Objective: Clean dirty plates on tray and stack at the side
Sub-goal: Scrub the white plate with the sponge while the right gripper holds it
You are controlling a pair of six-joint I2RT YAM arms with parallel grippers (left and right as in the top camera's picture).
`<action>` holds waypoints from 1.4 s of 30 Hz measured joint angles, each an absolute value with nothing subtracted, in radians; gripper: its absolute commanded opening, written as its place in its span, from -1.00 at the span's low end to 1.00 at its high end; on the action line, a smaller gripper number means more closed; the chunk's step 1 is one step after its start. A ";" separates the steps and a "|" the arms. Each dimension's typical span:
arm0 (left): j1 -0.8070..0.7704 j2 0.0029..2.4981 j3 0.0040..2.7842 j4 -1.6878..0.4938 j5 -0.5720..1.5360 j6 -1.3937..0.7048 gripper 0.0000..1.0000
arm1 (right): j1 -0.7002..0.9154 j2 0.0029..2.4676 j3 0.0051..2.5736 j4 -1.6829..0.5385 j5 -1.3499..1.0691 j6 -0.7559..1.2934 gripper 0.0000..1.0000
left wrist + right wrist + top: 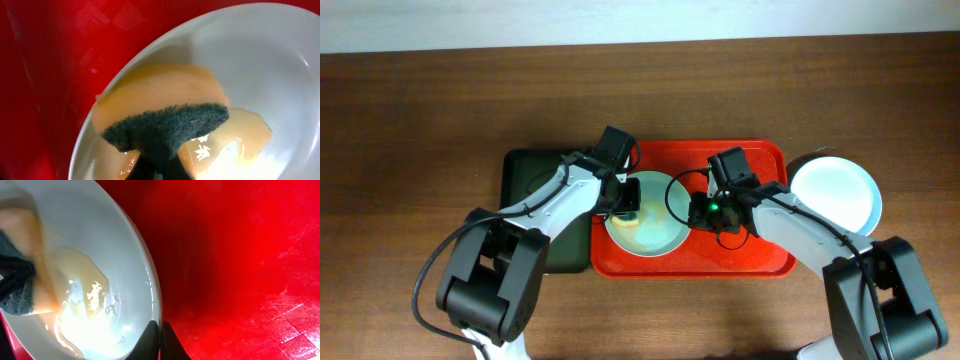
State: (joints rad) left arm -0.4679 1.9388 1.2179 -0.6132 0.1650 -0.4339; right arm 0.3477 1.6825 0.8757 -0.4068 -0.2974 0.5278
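A pale blue-green plate (650, 225) with a yellow smear lies on the red tray (760, 160). My left gripper (628, 198) is shut on a yellow sponge with a dark green scouring side (165, 112), pressed into the plate (260, 60) over the smear (235, 135). My right gripper (700, 212) is shut on the plate's right rim (155, 295); the sponge (20, 275) and smear (80, 280) show in its view. Another pale plate (835, 195) sits off the tray at the right, seemingly atop a dark one whose edge shows at its left.
A dark green tray (525, 175) lies left of the red tray, partly under my left arm. Bare red tray floor (240, 270) lies right of the plate. The wooden table (420, 120) surrounds both trays.
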 measured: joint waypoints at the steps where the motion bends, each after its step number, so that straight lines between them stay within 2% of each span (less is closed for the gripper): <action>1: -0.464 1.939 1.214 -0.600 0.198 -0.434 -1.00 | 0.348 1.682 0.876 -0.407 -0.297 0.528 -0.92; 4: -0.467 1.946 1.204 -0.584 0.355 -0.430 -1.00 | 0.348 1.682 0.876 -0.407 -0.297 0.527 -0.92; 8: -0.477 1.980 1.319 -0.767 0.430 -0.404 -1.00 | 0.348 1.682 0.875 -0.406 -0.298 0.527 -0.92; 11: -0.484 1.983 1.475 -0.903 0.395 -0.375 -1.00 | 0.348 1.682 0.874 -0.403 -0.298 0.529 -0.92; 14: -0.485 1.983 1.514 -0.925 0.276 -0.362 -1.00 | 0.348 1.682 0.874 -0.403 -0.298 0.527 -0.92; 21: -0.497 1.984 1.339 -0.785 0.144 -0.364 -1.00 | 0.348 1.682 0.874 -0.403 -0.299 0.527 -0.92; 38: -0.580 1.975 1.293 -0.712 0.122 -0.386 -1.00 | 0.348 1.682 0.874 -0.404 -0.297 0.528 -0.92; 42: -0.583 1.983 1.303 -0.720 0.213 -0.380 -1.00 | 0.348 1.682 0.874 -0.405 -0.297 0.528 -0.92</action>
